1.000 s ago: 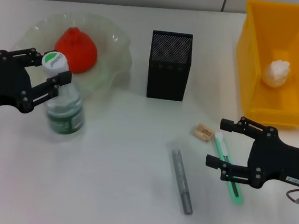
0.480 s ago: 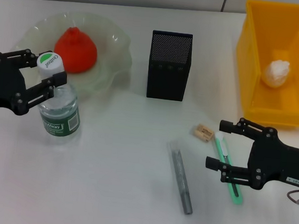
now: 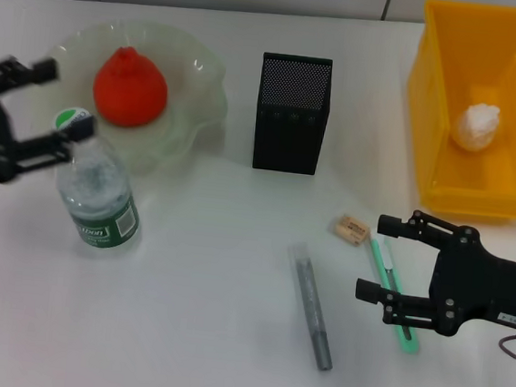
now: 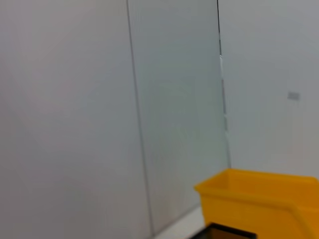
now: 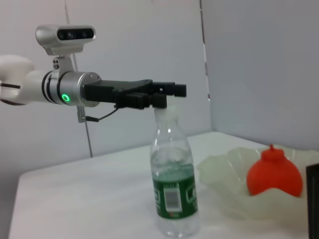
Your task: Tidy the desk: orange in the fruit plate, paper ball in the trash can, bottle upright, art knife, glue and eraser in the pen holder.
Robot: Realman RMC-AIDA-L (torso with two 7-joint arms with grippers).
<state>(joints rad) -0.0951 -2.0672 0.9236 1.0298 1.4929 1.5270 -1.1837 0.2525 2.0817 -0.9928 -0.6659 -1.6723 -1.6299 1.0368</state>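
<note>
White desk (image 3: 190,333) has a bottle (image 3: 98,196), fruit plate (image 3: 199,96), pen holder (image 3: 291,114), yellow trash can (image 3: 438,129) (far right), eraser (image 3: 351,229), art knife (image 3: 393,289) and glue (image 3: 312,307).

Bottle (image 3: 96,192) upright on the counter (image 3: 182,314), beside the fruit plate (image 3: 195,87) holding the orange (image 3: 129,87). Left tool (image 3: 52,100) fingers spread, level with the cap. Pen holder (image 3: 291,113) mid-counter. Paper ball (image 3: 478,125) in the yellow trash can (image 3: 431,100). Right tool (image 3: 387,259) spread above the green art knife (image 3: 406,333); eraser (image 3: 351,229) and grey glue stick (image 3: 313,309) lie near.
</note>
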